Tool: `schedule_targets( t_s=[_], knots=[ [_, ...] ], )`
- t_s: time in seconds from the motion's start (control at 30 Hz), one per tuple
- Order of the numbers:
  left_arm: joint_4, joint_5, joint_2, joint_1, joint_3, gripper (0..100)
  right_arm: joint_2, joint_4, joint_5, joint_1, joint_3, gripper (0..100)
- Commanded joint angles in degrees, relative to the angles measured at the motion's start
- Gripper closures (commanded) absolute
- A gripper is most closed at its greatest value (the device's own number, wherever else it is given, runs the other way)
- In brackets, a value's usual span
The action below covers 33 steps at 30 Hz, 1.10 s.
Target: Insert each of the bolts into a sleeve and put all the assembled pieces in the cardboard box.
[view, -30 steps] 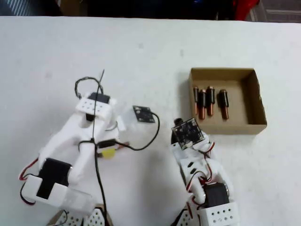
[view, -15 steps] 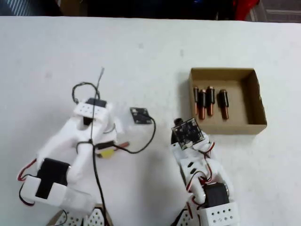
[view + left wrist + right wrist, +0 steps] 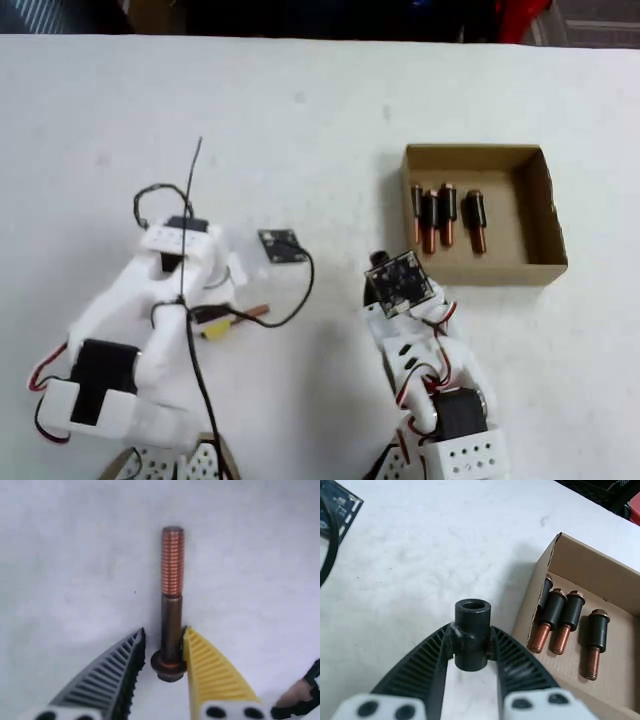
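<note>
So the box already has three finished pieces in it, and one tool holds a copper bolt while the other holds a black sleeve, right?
Not quite. The cardboard box holds four finished pieces, not three, and the high view shows them lying side by side. The left tool is open around a copper bolt, not yet holding it, and the right tool holds a black sleeve.

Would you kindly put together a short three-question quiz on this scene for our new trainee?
1. True or false: the cardboard box holds five assembled pieces.
2. The right claw grips: A) a black sleeve, B) a washer, C) nothing.
3. Fill in: the left claw is open around a copper-coloured ____.
Key: 1 false, there are four; 2 A; 3 bolt.
</note>
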Motion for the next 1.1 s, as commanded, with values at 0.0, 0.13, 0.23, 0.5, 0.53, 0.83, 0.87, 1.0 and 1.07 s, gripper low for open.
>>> schedule_targets(
  t_s=[0.0, 0.13, 0.23, 0.5, 0.53, 0.83, 0.87, 1.0, 1.07],
  knots=[
    [-2.46, -0.62, -0.04, -0.40, 0.18, 93, -0.66, -1.45, 0.09, 0.66, -0.53, 98.2],
    [-2.46, -0.26, -0.13, -0.48, 0.18, 96, -0.66, -1.45, 0.09, 0.66, -0.53, 98.2],
    [-2.46, -0.18, -0.13, -0.48, 0.18, 97, -0.66, -1.45, 0.09, 0.66, -0.53, 98.2],
    [-0.97, -0.18, -1.01, -1.63, -1.93, 98, -0.66, -1.45, 0.09, 0.66, -0.53, 98.1],
    [0.79, -0.18, -1.45, -2.33, -3.25, 98, -0.66, -1.45, 0.09, 0.66, -0.53, 98.1],
    [14.68, -1.14, -6.46, -2.15, -18.99, 98, -0.66, -1.45, 0.09, 0.66, -0.53, 98.1],
    [14.95, -2.90, -6.46, -2.15, -20.48, 98, -0.66, -1.45, 0.09, 0.66, -0.53, 98.1],
    [14.59, -18.20, -6.46, -2.15, -23.47, 98, -0.66, -1.45, 0.09, 0.66, -0.53, 98.1],
    [14.51, -27.25, -6.46, -2.15, -23.56, 98, -0.66, -1.45, 0.09, 0.66, -0.53, 98.1]
  ],
)
